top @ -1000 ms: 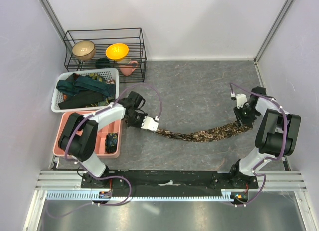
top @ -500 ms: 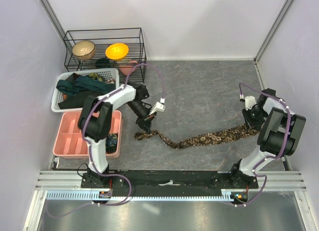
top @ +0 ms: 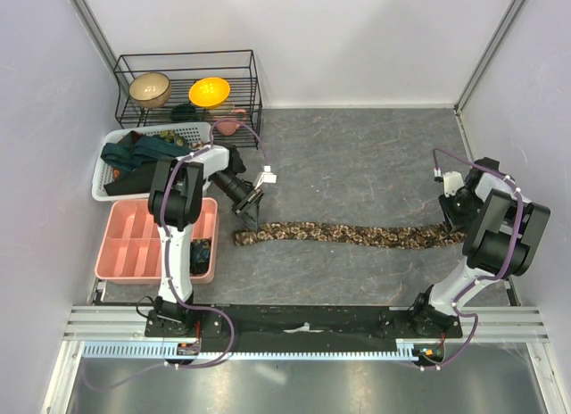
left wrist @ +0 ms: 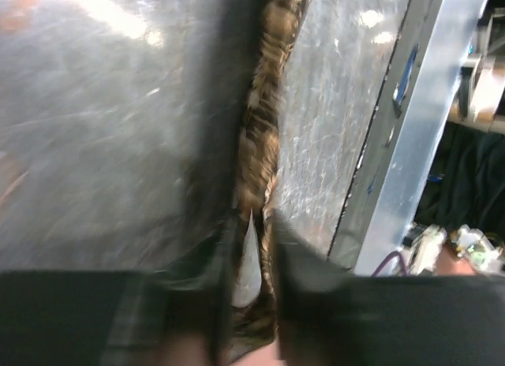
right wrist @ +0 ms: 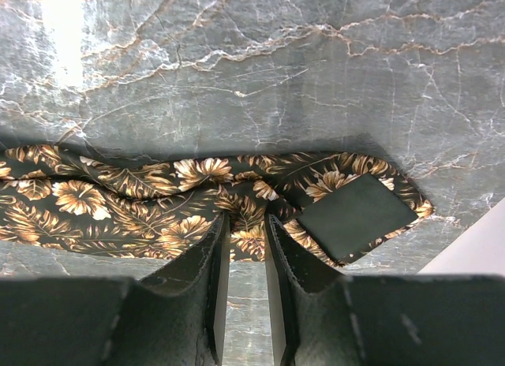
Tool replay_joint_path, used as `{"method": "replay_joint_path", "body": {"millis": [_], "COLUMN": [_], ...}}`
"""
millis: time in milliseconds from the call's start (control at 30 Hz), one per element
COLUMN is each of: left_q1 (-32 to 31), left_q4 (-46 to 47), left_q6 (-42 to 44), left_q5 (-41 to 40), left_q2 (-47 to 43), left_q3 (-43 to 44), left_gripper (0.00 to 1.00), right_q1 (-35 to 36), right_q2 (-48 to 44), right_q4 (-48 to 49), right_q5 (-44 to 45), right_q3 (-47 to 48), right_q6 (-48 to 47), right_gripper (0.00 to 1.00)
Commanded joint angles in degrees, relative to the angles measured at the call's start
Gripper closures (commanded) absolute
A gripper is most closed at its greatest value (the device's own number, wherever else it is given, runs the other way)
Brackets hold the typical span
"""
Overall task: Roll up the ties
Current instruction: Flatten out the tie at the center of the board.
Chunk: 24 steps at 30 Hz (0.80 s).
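The brown-and-tan leaf-patterned tie [top: 348, 233] lies stretched flat and nearly straight across the table from left to right. My left gripper [top: 249, 219] is slightly open at its left end; in the blurred left wrist view the tie [left wrist: 260, 121] runs away from between the fingers [left wrist: 254, 216]. My right gripper [top: 451, 225] is shut on the right end, its tips [right wrist: 243, 220] pinching the near edge of the tie [right wrist: 158, 192] beside the folded black lining [right wrist: 355, 216]. Dark teal and black ties [top: 147, 160] lie in the white basket. A small dark coil [top: 200, 252] sits in the pink tray.
The pink compartment tray [top: 134, 244] and the white mesh basket [top: 107, 178] stand at the left. A black wire rack [top: 187, 88] with bowls stands behind them. The metal rail [left wrist: 410, 121] runs along the table's near edge.
The tie went from a sagging curve to a nearly straight strip. My left gripper turned at its left end, beside the tray. My right gripper shifted slightly right.
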Motion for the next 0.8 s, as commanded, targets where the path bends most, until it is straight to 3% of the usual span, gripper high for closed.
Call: {"method": "replay_joint_path", "body": {"millis": [0, 33, 200, 233, 367, 467, 500, 600, 667, 767], "left_q1": [-0.2, -0.2, 2.5, 2.5, 2.0, 1.3, 1.1, 0.7, -0.4, -9.6], "left_q4": [-6.9, -5.4, 5.1, 8.3, 32.7, 42.2, 42.4, 41.5, 37.0, 34.4], "left_q6": [-2.1, -2.0, -5.5, -6.4, -10.5, -11.7, -11.2, -15.9, -10.0, -4.7], "left_q5": [-3.4, -4.0, -7.4, -9.4, -15.2, -17.7, -17.0, -13.2, -7.7, -19.6], "left_q2": [-1.8, -2.7, -11.9, -17.6, -33.9, -42.2, -43.5, -45.1, -43.1, -40.6], "left_q3": [3.0, 3.0, 4.0, 3.2, -7.0, -12.2, -12.7, -13.8, -12.9, -14.2], "left_gripper": [0.56, 0.49, 0.37, 0.33, 0.2, 0.17, 0.01, 0.0, 0.0, 0.02], "right_q1": [-0.5, -0.4, -0.4, -0.5, -0.5, -0.4, -0.4, -0.4, -0.5, -0.5], "right_q2": [1.4, 1.0, -0.4, -0.7, -2.6, -4.3, -5.1, -6.4, -6.4, -6.4], "right_q4": [0.6, 0.4, -1.2, -1.4, -3.5, -4.9, -5.2, -6.5, -7.7, -9.2], "right_q5": [0.3, -0.6, -3.2, -3.6, -7.0, -9.8, -10.5, -12.7, -13.1, -12.0], "right_q3": [0.6, 0.6, 0.7, 0.8, 2.0, 3.8, 4.6, 6.1, 7.4, 7.9], "right_q6": [-1.2, -1.2, -1.5, -1.6, -1.8, -2.3, -2.4, -2.8, -2.8, -2.4], "right_gripper": [0.7, 0.7, 0.67, 0.67, 0.58, 0.49, 0.46, 0.38, 0.37, 0.39]}}
